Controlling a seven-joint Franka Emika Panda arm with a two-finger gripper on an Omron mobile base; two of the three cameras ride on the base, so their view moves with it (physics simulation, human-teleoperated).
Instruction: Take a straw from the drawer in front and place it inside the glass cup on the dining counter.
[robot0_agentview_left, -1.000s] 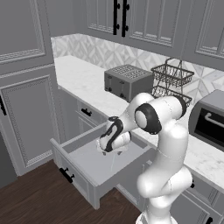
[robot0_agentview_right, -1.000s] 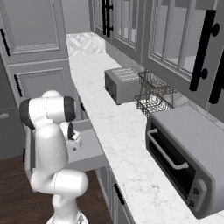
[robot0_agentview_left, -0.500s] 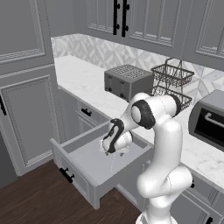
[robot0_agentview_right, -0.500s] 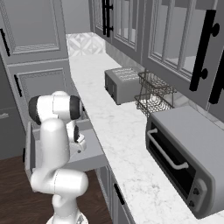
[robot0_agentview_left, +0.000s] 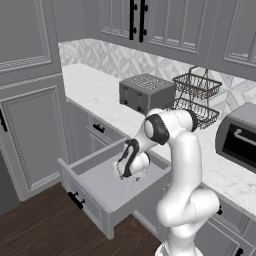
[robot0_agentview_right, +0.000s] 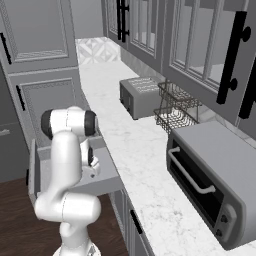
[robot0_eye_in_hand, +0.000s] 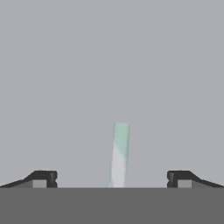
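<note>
One straw (robot0_eye_in_hand: 119, 154), pale with a green tip, lies on the plain grey floor of the drawer (robot0_agentview_left: 95, 192), right between the two finger tips (robot0_eye_in_hand: 43, 178) in the hand view, and they stand wide apart, gripping nothing. Gripper (robot0_agentview_left: 129, 176) hangs low inside the pulled-out drawer, pointing down at the floor, just above it. Drawer juts toward the near left, black bar handle (robot0_agentview_left: 76, 200) on its front panel. Above and behind it runs the white marble counter (robot0_agentview_left: 105, 102), carrying a grey toaster (robot0_agentview_left: 146, 92), a black wire basket (robot0_agentview_left: 196, 97) to its right, and a toaster oven (robot0_agentview_left: 239, 137) at the far right. From the right base view the gripper (robot0_agentview_right: 93, 165) sits at the drawer (robot0_agentview_right: 75, 172), partly behind the arm.
</note>
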